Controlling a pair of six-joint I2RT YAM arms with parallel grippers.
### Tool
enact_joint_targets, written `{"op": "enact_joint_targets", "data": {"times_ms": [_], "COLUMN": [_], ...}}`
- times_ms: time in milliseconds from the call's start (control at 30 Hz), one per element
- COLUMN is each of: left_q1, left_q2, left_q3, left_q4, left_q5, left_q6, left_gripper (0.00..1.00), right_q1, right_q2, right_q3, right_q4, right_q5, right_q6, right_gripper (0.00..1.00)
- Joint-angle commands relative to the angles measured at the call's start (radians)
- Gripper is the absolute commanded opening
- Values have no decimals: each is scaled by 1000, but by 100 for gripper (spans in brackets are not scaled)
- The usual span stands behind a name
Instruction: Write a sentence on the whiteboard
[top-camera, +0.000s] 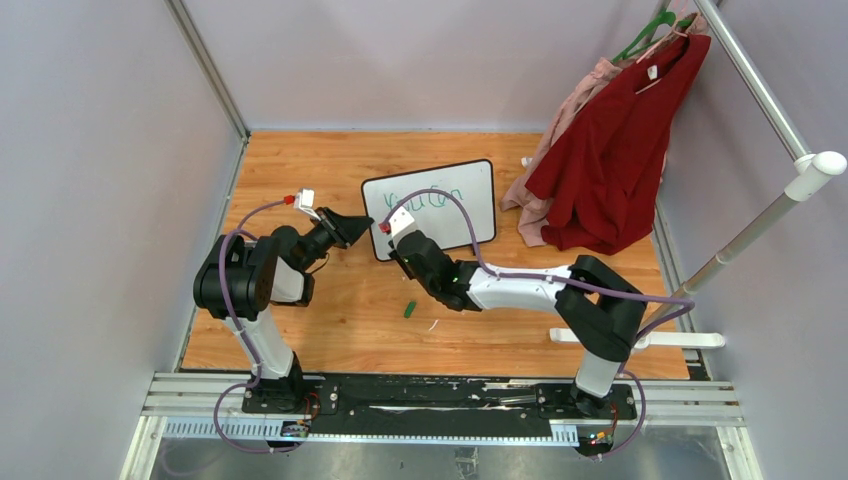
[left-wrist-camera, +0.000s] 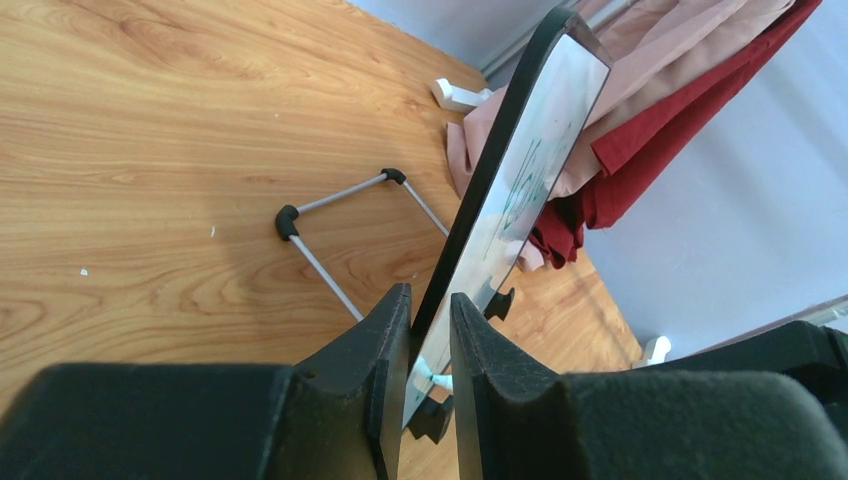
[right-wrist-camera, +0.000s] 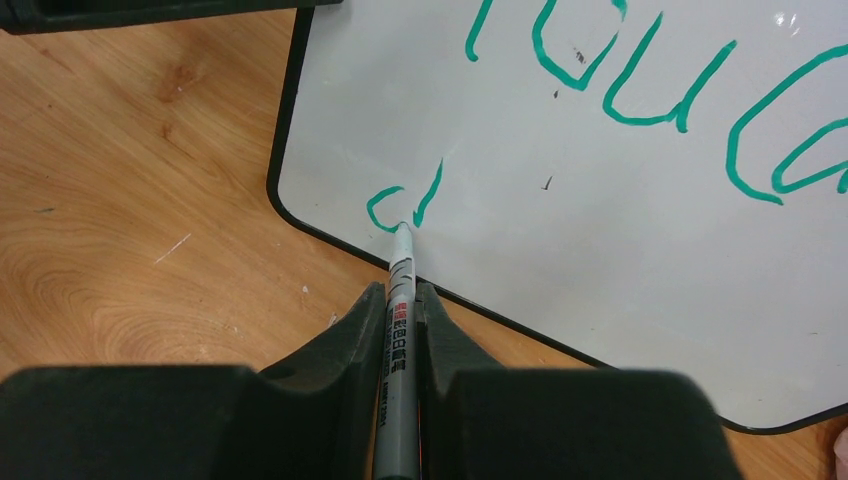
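Observation:
The whiteboard (top-camera: 480, 192) stands tilted on the wooden table, black-framed, with the sentence (top-camera: 425, 198) begun in green across its top. My left gripper (top-camera: 362, 228) is shut on the board's left edge; in the left wrist view the frame (left-wrist-camera: 490, 170) sits between the fingers (left-wrist-camera: 392, 340). My right gripper (right-wrist-camera: 400, 295) is shut on a grey marker (right-wrist-camera: 401, 262). Its tip touches the whiteboard (right-wrist-camera: 600, 250) near the lower left corner, at a fresh green "d" (right-wrist-camera: 400, 205) below the first line of lettering (right-wrist-camera: 620, 80).
A small green marker cap (top-camera: 409, 309) lies on the table in front of the board. The board's wire stand (left-wrist-camera: 330, 215) rests behind it. A red garment (top-camera: 610, 150) and a pink one hang from a white rack (top-camera: 790, 190) at the right. Walls enclose the table.

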Motion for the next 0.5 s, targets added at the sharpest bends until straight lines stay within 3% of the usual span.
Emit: {"op": "enact_joint_targets", "data": {"times_ms": [0, 467], "left_q1": [-9, -11], "left_q2": [-27, -28], "left_q3": [2, 2], "left_q4": [55, 53], "left_q5": [18, 18], "left_q6": [4, 2], "left_gripper": [25, 25], "right_q1": [-37, -38], "right_q2": [-17, -102], "right_q3": [40, -22], "right_q4": [-3, 14], "right_q5": [57, 11], "right_q6": [-25, -8], "right_gripper": [0, 0]}}
